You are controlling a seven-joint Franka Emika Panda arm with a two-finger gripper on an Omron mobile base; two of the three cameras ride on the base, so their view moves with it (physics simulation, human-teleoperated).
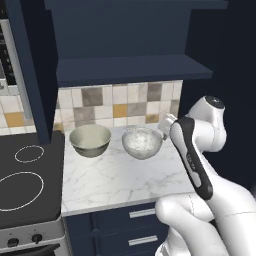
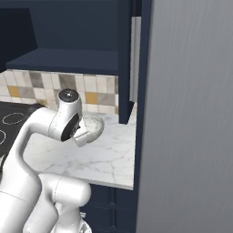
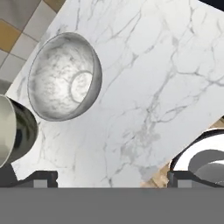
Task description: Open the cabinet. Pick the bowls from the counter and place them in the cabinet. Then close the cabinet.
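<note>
The navy cabinet (image 1: pixel 131 69) stands open above the counter (image 1: pixel 125 180), its shelf bare. Its left door (image 1: pixel 31 70) and right door (image 2: pixel 124 59) are swung out toward me. On the marble sit two bowls: the beige-grey bowl (image 1: pixel 90 140) on the left and the marbled bowl (image 1: pixel 142 143) right of it. My gripper (image 3: pixel 111 178) hovers above the counter to the right of the marbled bowl (image 3: pixel 64 78), jaws wide apart and holding nothing. In the hand view the beige bowl (image 3: pixel 11 131) peeks in at the left edge. The arm partly hides the marbled bowl (image 2: pixel 94 126) in the right base view.
A black stovetop (image 1: pixel 25 182) adjoins the counter on the left. Navy drawers (image 1: pixel 140 215) run below the counter's front edge. A tiled backsplash (image 1: pixel 120 105) closes the back. A tall grey panel (image 2: pixel 191 113) stands close on the right.
</note>
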